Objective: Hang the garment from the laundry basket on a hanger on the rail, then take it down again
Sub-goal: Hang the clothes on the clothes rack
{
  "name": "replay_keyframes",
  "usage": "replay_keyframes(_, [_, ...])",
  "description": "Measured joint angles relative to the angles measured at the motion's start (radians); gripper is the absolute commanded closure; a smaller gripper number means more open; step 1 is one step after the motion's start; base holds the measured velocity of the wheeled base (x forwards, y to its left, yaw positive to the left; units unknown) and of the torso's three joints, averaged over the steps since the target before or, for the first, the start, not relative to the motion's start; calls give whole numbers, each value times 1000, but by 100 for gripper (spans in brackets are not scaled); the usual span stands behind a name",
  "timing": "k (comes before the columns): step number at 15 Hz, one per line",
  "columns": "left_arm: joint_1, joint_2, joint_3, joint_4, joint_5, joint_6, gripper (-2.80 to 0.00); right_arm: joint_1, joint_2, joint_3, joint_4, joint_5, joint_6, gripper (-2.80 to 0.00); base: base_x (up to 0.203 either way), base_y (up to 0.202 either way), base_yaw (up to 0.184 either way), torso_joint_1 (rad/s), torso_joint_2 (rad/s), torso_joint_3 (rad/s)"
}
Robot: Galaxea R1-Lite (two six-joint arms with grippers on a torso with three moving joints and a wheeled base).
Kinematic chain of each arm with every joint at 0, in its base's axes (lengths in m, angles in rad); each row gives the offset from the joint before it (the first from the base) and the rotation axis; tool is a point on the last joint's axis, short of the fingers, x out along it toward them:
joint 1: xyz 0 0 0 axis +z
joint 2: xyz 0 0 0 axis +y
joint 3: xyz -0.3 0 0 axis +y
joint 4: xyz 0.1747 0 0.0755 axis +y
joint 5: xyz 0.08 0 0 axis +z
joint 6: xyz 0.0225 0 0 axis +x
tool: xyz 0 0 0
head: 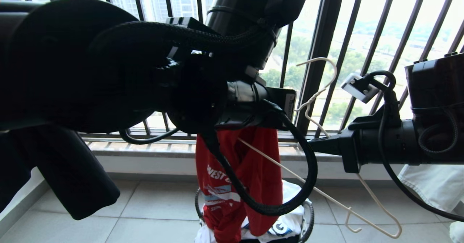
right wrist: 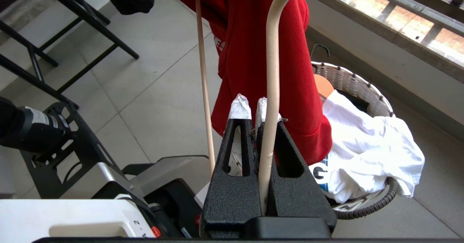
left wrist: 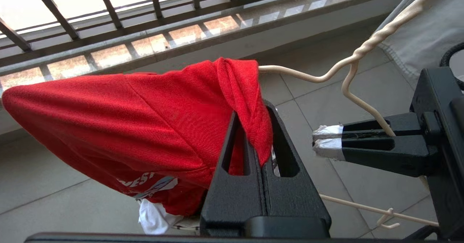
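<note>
While the red T-shirt (left wrist: 119,127) is held up above the laundry basket (right wrist: 362,87), its collar edge is pinched between the closed fingers of the left gripper (left wrist: 253,134), and the rest of the cloth is left hanging down toward the basket. One arm of the cream-white wire hanger (head: 319,196) is seen running into the shirt's neck opening, so that the fabric is draped over that end of it. The hanger is clamped near its twisted neck by the right gripper (right wrist: 253,109), whose taped fingertips (left wrist: 326,141) are pressed together on the wire; its hook (head: 319,63) is pointed up in front of the black window railing (head: 322,54), clear of any bar. White garments (right wrist: 366,152) are piled in the woven basket, which is set on the tiled floor (head: 152,206) just below the shirt's hem. A pale grey-white cloth (head: 435,188) is seen at the far right.
</note>
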Motion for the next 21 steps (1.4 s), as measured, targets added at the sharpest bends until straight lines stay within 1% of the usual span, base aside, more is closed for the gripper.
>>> replay_keyframes(4, [-7,17,-80,1,3,-69,0,16,10,11,1,3,-12,0,0,0,0,0,0,0])
replay_keyframes(5, [-7,18,-92,0,17,-84,0,20,13,13,2,2,-16,0,0,0,0,0,0,0])
replay_keyframes(7, [5,22,-101,0,83,-75,0,22,14,16,6,1,-29,0,0,0,0,0,0,0])
replay_keyframes(10, [65,26,-108,-3,194,-21,0,22,11,17,12,-1,-35,0,0,0,0,0,0,0])
replay_keyframes(11, [87,28,-121,-4,225,-18,0,22,11,17,12,-2,-40,0,0,0,0,0,0,0])
replay_keyframes(12, [106,29,-131,-5,239,-16,0,21,10,17,12,-3,-43,0,0,0,0,0,0,0])
replay_keyframes(15, [142,29,-140,-4,254,-12,0,18,7,17,13,-3,-46,0,0,0,0,0,0,0])
replay_keyframes(21, [146,23,-133,-1,259,-17,0,-27,1,5,9,-13,-49,0,0,0,0,0,0,0])
